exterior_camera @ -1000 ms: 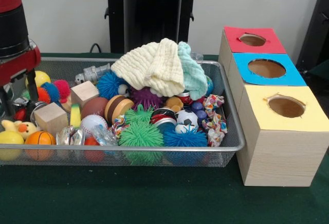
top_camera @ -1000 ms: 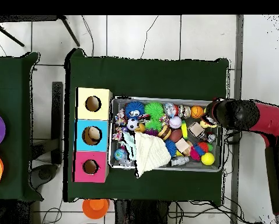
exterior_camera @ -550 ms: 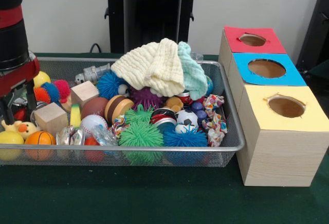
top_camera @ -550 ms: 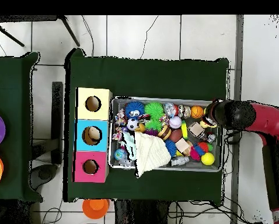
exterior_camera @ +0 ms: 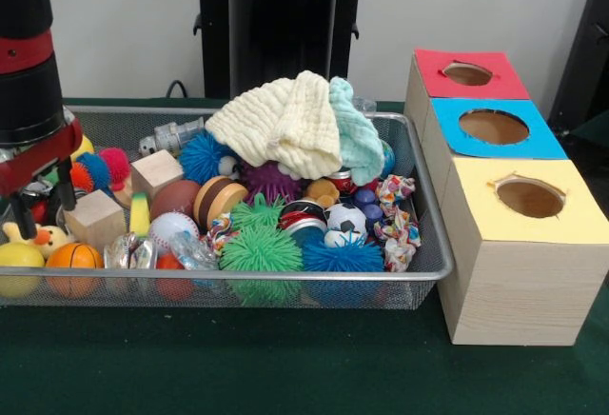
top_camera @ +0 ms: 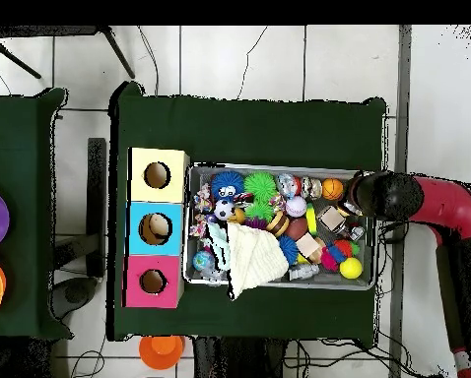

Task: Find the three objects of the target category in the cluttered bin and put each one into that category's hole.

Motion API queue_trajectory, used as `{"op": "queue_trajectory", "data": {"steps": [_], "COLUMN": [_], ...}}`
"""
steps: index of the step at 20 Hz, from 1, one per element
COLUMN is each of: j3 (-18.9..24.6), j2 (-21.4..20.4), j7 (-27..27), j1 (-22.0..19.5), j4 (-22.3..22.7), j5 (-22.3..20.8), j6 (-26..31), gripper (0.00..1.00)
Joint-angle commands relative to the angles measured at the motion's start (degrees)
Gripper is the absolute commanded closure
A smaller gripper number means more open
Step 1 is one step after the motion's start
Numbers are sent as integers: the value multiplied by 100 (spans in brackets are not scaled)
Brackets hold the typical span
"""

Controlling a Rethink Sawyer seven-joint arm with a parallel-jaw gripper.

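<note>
While cloths point(exterior_camera: 295, 120) hide toys beneath, end effector point(exterior_camera: 43, 206) fingers spread, empty, over bin point(exterior_camera: 419, 272) edge.

We see even, bright indoor light from above, no harsh shadows. Mild glare on the wall point(exterior_camera: 124, 25); soft shade under the bin point(exterior_camera: 285, 296). Front view slightly soft, overhead reasonably crisp.

bin point(exterior_camera: 419, 272): wire mesh, heaped w/ toys, cloths on top | boxes point(exterior_camera: 519, 263): yellow/blue/red holes, just right of bin
</note>
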Motion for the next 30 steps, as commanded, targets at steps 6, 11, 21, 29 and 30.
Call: {"op": "queue_trajectory", "data": {"steps": [6,11,21,29,30], "j3": [-162,-286,-674,-903,-938], "j2": [-56,0,488,636,622], "j7": [-679,-644,-564,-632,-641], "j1": [176,236,413,663,696], "j4": [165,185,-140,-507,-538], "j5": [-424,-580,-1057,-1402,-1426], "j6": [-165,-137,-66,30,43], "gripper": [0,0,0,0,0]}}
